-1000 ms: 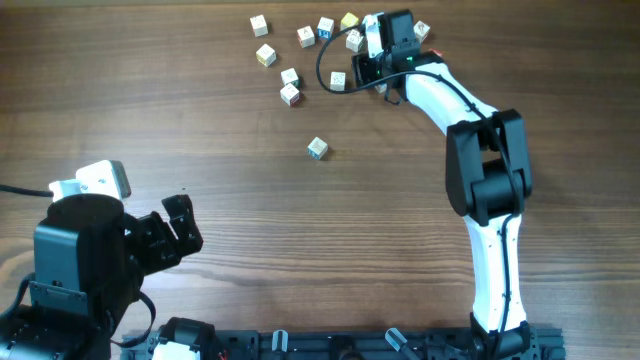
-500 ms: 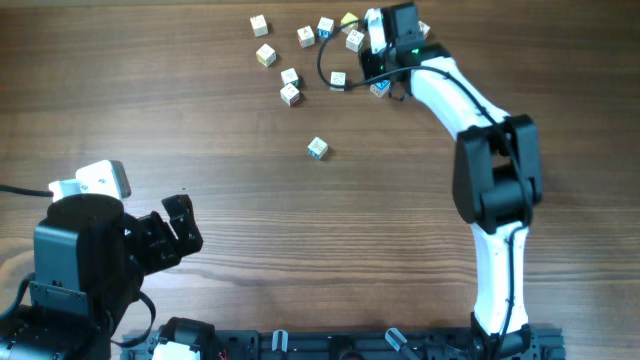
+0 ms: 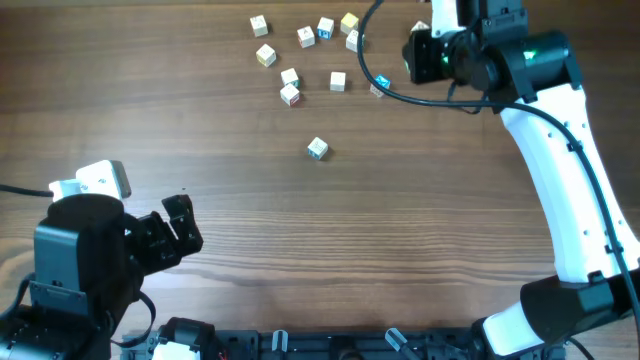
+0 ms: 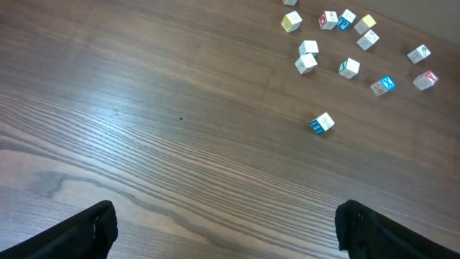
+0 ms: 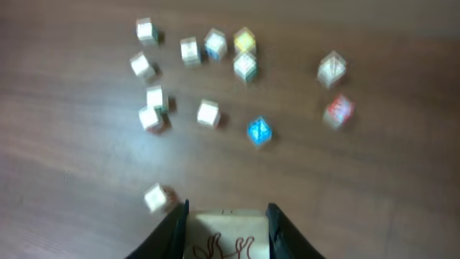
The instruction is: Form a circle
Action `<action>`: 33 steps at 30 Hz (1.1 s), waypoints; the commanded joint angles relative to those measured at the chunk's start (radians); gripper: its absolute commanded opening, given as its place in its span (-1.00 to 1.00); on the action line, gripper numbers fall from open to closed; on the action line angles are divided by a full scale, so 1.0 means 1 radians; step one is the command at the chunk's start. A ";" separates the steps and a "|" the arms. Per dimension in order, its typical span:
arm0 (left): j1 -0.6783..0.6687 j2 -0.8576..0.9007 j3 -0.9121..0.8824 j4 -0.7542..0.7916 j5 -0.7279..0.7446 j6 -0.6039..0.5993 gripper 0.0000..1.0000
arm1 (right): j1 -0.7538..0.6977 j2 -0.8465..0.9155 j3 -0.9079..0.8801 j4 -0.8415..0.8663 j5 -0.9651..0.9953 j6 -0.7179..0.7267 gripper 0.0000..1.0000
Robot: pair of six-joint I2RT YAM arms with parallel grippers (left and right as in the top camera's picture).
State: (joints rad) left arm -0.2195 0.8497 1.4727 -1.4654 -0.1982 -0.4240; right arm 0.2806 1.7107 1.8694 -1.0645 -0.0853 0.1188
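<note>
No circle shows in any view; small pale wooden letter cubes (image 3: 306,37) lie loosely scattered at the far middle of the table. A blue-faced cube (image 3: 380,84) sits at the cluster's right edge, also seen as the blue cube (image 5: 259,132) in the right wrist view. One lone cube (image 3: 317,148) lies nearer, apart from the rest. My right gripper (image 5: 226,232) is shut on a pale cube with a red-brown drawing (image 5: 226,237), raised above the table right of the cluster (image 3: 418,58). My left gripper (image 4: 230,234) stands open over bare wood at the near left (image 3: 180,225).
A red-marked cube (image 5: 338,109) and a pale cube (image 5: 331,68) lie right of the blue one. The right arm's black cable (image 3: 365,45) loops over the cluster's right side. The table's far edge runs just behind the cubes.
My right gripper closed on a cube at the cluster's right edge, then rose and swung right with it. The left arm has not moved.
</note>
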 commanded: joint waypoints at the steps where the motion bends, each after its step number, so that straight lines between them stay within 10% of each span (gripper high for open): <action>1: 0.007 0.000 -0.001 0.002 -0.013 -0.006 1.00 | 0.003 0.029 -0.122 -0.039 -0.013 0.118 -0.77; 15: 0.007 0.000 -0.001 0.002 -0.013 -0.006 1.00 | 0.032 0.035 -0.941 0.793 -0.250 0.169 -0.77; 33: 0.007 0.000 -0.001 0.002 -0.013 -0.006 1.00 | 0.183 0.074 -1.014 1.106 -0.125 0.037 -0.76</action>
State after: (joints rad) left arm -0.2195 0.8497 1.4727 -1.4658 -0.1978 -0.4240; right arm 0.4603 1.7638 0.8585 0.0319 -0.2302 0.1768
